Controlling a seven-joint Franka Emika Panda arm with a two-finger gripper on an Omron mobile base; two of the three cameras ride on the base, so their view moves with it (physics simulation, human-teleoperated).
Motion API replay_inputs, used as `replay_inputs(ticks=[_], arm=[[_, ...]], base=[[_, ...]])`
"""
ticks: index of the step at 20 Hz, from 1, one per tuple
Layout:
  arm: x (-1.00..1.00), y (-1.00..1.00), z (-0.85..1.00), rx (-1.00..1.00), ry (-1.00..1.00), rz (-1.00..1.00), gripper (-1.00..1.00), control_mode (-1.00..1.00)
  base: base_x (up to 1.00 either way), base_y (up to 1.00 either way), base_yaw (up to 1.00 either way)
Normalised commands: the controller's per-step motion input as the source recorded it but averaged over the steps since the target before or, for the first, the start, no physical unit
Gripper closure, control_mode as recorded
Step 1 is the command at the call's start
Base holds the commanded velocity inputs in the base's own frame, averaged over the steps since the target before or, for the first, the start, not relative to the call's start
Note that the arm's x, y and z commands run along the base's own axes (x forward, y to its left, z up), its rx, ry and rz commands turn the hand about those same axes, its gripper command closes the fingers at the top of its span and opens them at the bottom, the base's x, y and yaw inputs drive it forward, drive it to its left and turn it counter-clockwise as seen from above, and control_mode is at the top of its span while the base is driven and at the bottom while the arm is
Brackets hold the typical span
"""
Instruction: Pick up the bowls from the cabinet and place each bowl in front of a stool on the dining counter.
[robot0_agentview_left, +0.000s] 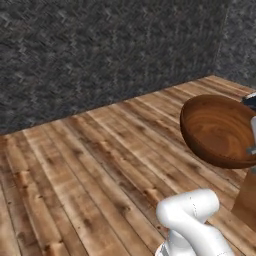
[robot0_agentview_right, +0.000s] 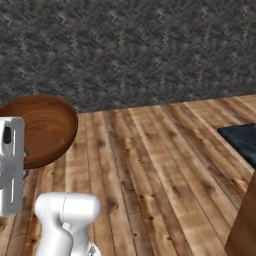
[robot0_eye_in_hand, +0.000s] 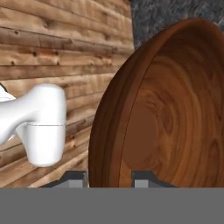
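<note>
A wooden plank floor of warm brown boards with dark knots runs under the whole scene, its planks slanting from about 5 o'clock up toward 11 o'clock in the left base view. A dark grey speckled wall meets it along the far edge. In the right base view, at about 4 o'clock, an orange-brown wooden base stands on the boards, carrying a black marble dining counter.

Wooden plank floor, dark grey wall.
</note>
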Motion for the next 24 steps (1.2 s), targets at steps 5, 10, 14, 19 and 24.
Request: replay_inputs(ticks=[5, 10, 14, 19, 24], arm=[[0.00, 0.00, 0.00, 0.00, 0.00, 0.00, 1.00, 1.00], [0.00, 0.00, 0.00, 0.00, 0.00, 0.00, 1.00, 1.00], [0.00, 0.00, 0.00, 0.00, 0.00, 0.00, 1.00, 1.00], [0.00, 0.00, 0.00, 0.00, 0.00, 0.00, 1.00, 1.00], [0.00, 0.00, 0.00, 0.00, 0.00, 0.00, 1.00, 1.00]], base=[[1.00, 0.52, -0.17], [1.00, 0.47, -0.24], [1.00, 0.65, -0.54], [1.00, 0.71, -0.66], [1.00, 0.76, -0.66]])
